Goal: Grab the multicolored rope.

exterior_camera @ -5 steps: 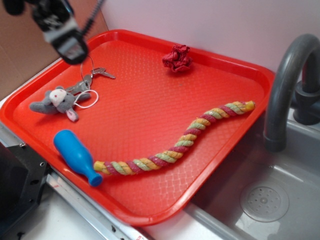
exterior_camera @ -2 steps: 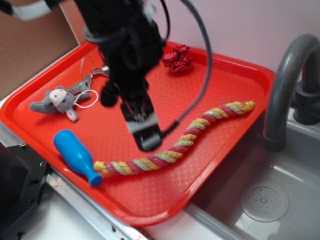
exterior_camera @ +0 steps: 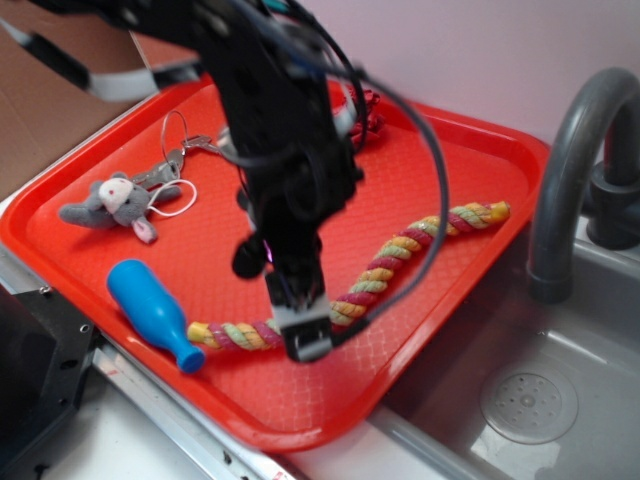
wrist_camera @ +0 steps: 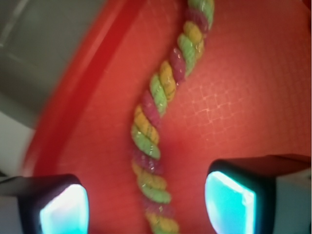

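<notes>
The multicolored rope (exterior_camera: 400, 250) of yellow, pink-red and pale green strands lies in a wavy line across the red tray (exterior_camera: 460, 160), from near the blue bottle to the right rim. My gripper (exterior_camera: 305, 335) hangs straight over the rope's left part, just above it. In the wrist view the rope (wrist_camera: 158, 122) runs between my two fingers, which stand wide apart on either side without touching it. The gripper (wrist_camera: 146, 204) is open and empty.
A blue bottle (exterior_camera: 155, 312) lies at the tray's front left by the rope's end. A grey plush mouse (exterior_camera: 115, 203) with keys (exterior_camera: 190, 150) lies at left. A dark red fabric ball (exterior_camera: 368, 112) sits at the back, partly behind the arm. A sink and grey faucet (exterior_camera: 570, 170) are at right.
The arm swung in from the back left, across the tray, and came down over the rope's left part. The rope and the other things have not moved.
</notes>
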Robot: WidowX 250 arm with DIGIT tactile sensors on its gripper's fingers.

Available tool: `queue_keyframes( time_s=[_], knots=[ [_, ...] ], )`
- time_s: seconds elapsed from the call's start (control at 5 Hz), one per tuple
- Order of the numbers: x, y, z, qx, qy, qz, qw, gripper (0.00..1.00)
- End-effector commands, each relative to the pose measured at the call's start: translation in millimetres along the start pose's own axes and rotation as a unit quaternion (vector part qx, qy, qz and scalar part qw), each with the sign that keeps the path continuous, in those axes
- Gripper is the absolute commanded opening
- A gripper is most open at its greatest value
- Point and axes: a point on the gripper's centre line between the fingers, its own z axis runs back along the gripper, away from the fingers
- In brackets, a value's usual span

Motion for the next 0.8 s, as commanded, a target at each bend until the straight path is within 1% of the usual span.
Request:
queue_keyframes(
  time_s=[0.0, 0.2, 0.4, 0.6],
  knots=[
    [1.4, -6.2, -30.0, 0.005, 0.033, -0.021, 0.999, 1.00],
    [0.7, -4.0, -34.1, 0.010, 0.036, -0.016, 0.999, 1.00],
    [0.8, -3.6, -34.6, 0.018, 0.034, -0.016, 0.999, 0.00],
    [-0.4, -5.9, -31.2, 0.023, 0.027, -0.014, 0.999, 0.00]
  ],
)
